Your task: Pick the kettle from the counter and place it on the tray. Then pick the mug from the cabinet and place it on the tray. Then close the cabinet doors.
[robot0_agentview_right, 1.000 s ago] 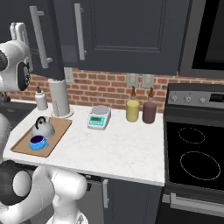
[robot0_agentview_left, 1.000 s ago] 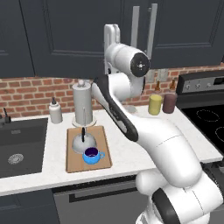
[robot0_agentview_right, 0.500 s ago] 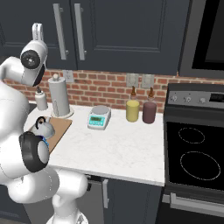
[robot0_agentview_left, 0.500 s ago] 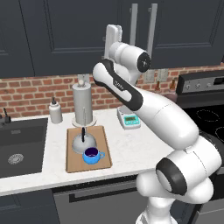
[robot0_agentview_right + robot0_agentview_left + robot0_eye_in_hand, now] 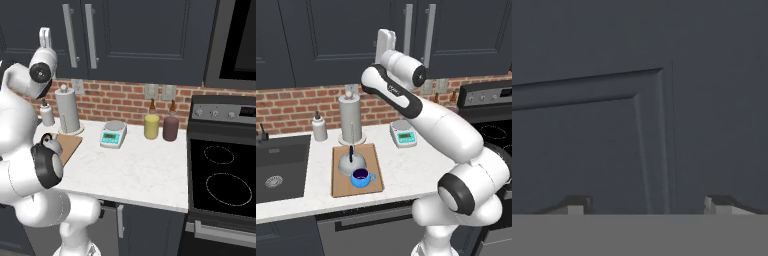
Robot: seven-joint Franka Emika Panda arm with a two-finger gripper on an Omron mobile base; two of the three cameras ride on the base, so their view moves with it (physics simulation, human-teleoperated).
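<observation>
- Kitchen sim: white speckled counter (image 5: 406, 165), brick backsplash, dark navy cabinet doors (image 5: 331, 40) above, both looking shut from the base views.
- Tray (image 5: 356, 172) sits at 10 o'clock of the arm base in the left base view; you've got the kettle (image 5: 351, 162) and mug (image 5: 361, 177) both on it, mug just beside the kettle at its 5 o'clock.
- Gripper (image 5: 642, 205) is up against a door panel; hand view shows flat matte panel with a bevelled recess and a vertical seam at 1 o'clock.
- Jaws: tips spread wide apart, nothing between them.
- My read: only door closing is left, and it may already be done; check the seam.
- Handling: doors are stiff, hinged, smooth painted panels, so push flat on the face near the seam or use the silver bar handles (image 5: 429, 37); a pinch on the panel would slip.
- Other stuff: paper towel roll (image 5: 351, 120) at the tray's 12, scale (image 5: 403, 136) at its 2, both well clear of your work.
</observation>
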